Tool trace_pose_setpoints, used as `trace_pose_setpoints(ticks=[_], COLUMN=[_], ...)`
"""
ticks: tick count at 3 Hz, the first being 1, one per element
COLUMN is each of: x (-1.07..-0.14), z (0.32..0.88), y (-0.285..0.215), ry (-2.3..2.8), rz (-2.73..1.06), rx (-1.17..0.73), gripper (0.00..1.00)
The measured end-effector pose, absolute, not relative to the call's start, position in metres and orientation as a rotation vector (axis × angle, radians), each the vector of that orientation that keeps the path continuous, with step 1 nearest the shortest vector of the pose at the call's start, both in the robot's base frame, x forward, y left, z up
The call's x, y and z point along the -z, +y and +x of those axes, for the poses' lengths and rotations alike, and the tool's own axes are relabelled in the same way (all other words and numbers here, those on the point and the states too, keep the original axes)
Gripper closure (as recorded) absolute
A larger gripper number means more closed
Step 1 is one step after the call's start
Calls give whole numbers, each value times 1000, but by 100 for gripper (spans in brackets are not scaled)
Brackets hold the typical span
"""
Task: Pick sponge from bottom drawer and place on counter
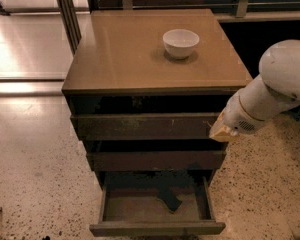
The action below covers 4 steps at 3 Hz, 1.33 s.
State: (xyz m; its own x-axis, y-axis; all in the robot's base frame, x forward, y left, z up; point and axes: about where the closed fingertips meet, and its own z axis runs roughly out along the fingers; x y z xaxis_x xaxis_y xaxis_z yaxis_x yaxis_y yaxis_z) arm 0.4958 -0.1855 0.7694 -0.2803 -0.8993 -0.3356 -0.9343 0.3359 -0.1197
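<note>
The bottom drawer [155, 228] is pulled open at the foot of the dark cabinet. The sponge [168, 200] lies dark on the drawer floor, right of the middle. The tan counter [125, 59] tops the cabinet. My gripper [221, 131] is at the right, level with the top drawer's right end, well above the sponge. Only its pale yellow tip shows past the white wrist.
A white bowl [180, 43] stands on the counter toward the back right. Two shut drawers [145, 126] sit above the open one. My white arm [275, 89] reaches in from the right. Speckled floor surrounds the cabinet; metal posts [67, 14] stand at the back left.
</note>
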Motion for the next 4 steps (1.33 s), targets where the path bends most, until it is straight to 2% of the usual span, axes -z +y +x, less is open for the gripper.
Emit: trace_pose_setpoints(ticks=[1, 3, 4], x=[-762, -726, -636], z=[506, 501, 491], y=[-184, -179, -170], ry=[2249, 2235, 2263], rz=[-1605, -1623, -1603], rx=[-139, -129, -186], gripper=[100, 100, 100])
